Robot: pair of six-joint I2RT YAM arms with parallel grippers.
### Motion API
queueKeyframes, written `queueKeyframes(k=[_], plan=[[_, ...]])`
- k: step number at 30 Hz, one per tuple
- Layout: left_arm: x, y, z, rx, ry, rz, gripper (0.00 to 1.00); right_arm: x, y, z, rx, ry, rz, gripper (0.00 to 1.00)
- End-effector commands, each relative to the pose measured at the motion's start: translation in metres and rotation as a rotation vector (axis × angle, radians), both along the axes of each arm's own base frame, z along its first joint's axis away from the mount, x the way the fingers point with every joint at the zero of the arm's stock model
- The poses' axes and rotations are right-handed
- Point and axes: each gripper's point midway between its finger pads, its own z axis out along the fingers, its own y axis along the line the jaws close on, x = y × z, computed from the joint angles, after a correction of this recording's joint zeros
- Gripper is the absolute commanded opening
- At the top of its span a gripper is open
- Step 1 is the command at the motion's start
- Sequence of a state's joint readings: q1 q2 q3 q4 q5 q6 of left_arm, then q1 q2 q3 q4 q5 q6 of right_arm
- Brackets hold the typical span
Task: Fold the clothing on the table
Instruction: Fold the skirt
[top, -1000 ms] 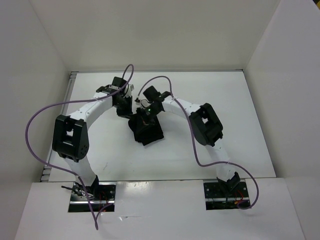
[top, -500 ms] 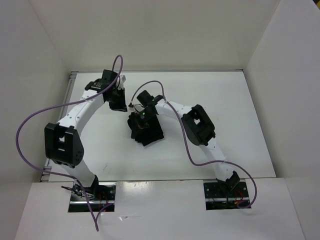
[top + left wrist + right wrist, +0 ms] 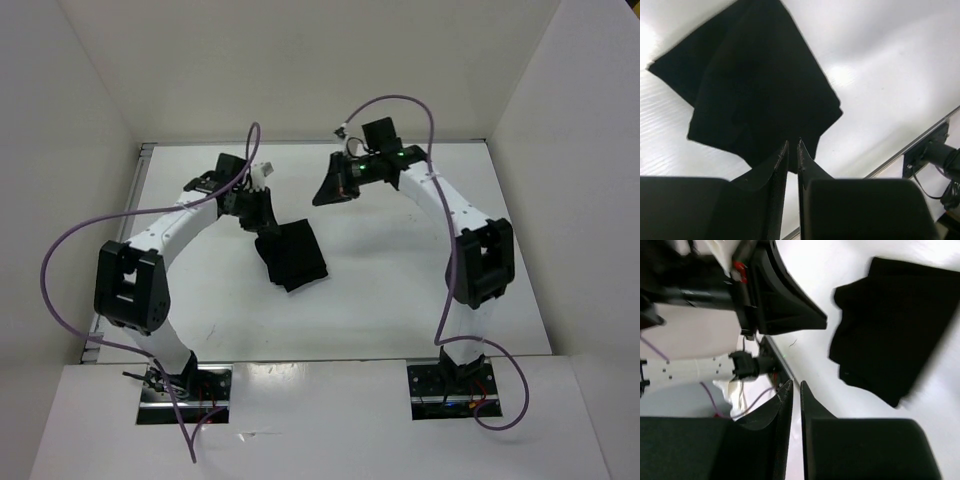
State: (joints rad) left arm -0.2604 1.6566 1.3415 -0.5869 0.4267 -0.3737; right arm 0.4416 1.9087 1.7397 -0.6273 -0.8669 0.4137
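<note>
The clothing [image 3: 290, 257] lies as a compact, folded black bundle near the middle of the white tabletop [image 3: 400, 290], one corner pointing towards the arm bases. The left gripper [image 3: 263, 213] hangs just beside its far-left corner; in the left wrist view the fingers [image 3: 780, 160] stand nearly together, only a thin slit between them and nothing caught there. A second ago the right gripper [image 3: 320, 195] was down on the clothing at the centre. Now it has lifted off and moved a little to the right, well apart from the fabric, its jaws likewise drawn almost together on nothing. The left arm pulled back half a second ago and has come in again. The clothing has kept its place.
</note>
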Motion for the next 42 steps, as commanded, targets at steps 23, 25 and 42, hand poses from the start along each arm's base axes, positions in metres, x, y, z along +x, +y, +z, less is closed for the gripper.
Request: queueKeyframes(k=[23, 25, 42], plan=[[0.029, 0.056, -0.132, 0.171, 0.223, 0.14, 0.19, -0.013, -0.057, -0.016, -0.121, 0.011, -0.178, 0.18], [0.032, 0.062, -0.103, 0.173, 0.181, 0.159, 0.22, -0.011, -0.06, -0.008, -0.13, -0.032, -0.187, 0.21], [-0.047, 0.058, 0.088, -0.11, -0.335, 0.258, 0.55, -0.024, -0.121, 0.012, -0.264, -0.26, -0.409, 0.81]])
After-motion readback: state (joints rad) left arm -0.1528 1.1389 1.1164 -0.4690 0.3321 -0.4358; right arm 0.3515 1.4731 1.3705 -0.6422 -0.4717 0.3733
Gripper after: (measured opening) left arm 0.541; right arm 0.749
